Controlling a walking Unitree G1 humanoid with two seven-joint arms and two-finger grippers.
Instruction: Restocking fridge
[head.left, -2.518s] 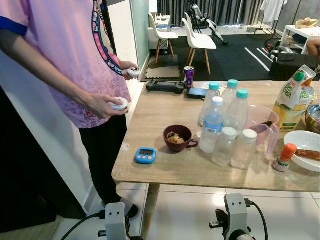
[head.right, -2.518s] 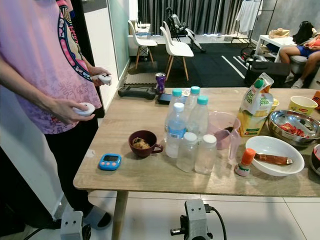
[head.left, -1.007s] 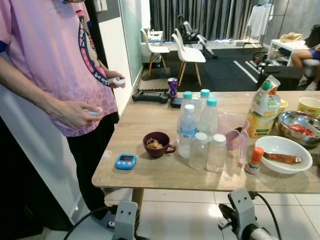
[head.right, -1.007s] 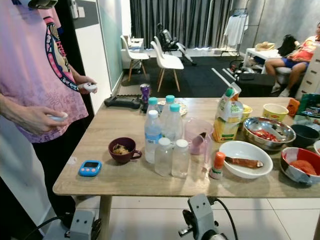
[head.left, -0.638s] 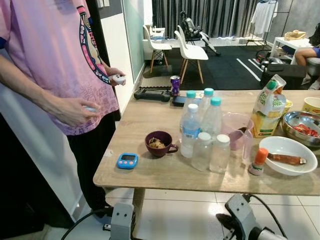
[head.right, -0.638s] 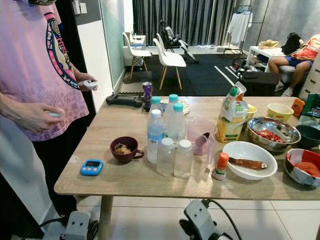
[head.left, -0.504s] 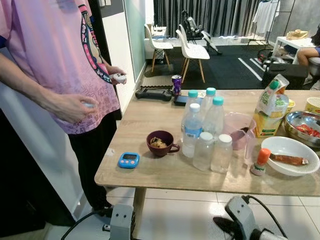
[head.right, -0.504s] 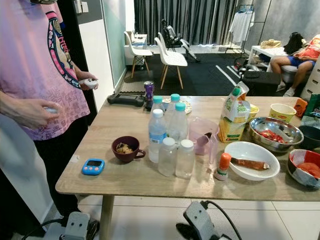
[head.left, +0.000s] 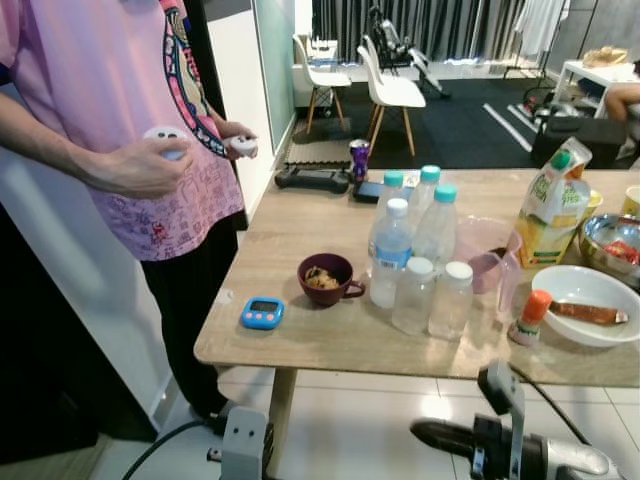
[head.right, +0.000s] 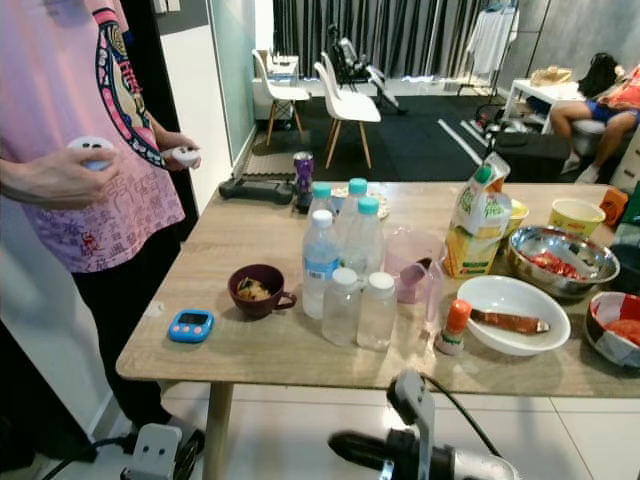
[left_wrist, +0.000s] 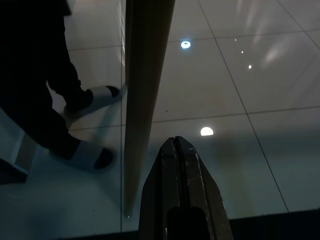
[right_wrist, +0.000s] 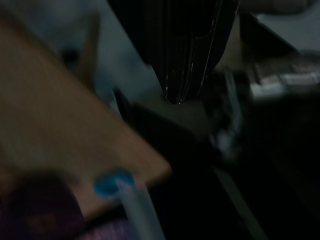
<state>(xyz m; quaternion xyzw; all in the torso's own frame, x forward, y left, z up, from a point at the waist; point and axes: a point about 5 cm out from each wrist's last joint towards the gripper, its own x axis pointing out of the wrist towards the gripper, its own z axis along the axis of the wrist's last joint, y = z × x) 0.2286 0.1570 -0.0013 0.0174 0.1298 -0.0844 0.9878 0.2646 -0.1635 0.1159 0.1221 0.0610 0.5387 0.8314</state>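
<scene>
Several water bottles stand bunched mid-table: a labelled one (head.left: 389, 255), three teal-capped ones (head.left: 436, 225) behind it, and two short clear ones (head.left: 413, 296) in front. A juice carton (head.left: 548, 215) stands to their right. My right gripper (head.left: 415, 432) is in front of the wooden table (head.left: 300, 345), a little higher than its top, fingers shut and pointing left. The right wrist view is blurred, with the fingertips (right_wrist: 176, 97) together over the table's corner. My left gripper (left_wrist: 177, 142) hangs shut beside the table leg (left_wrist: 142, 100), pointing at the floor.
A person in a pink shirt (head.left: 120, 150) stands at the table's left end holding white controllers. A maroon mug (head.left: 326, 278), blue timer (head.left: 262, 313), pink pitcher (head.left: 480, 255), orange-capped bottle (head.left: 529, 317) and white bowl (head.left: 590, 300) share the table. Chairs stand behind.
My right arm has swung up and turned, its fingers now pointing left in front of the table edge. The person has raised the nearer hand with its controller. The camera has shifted slightly.
</scene>
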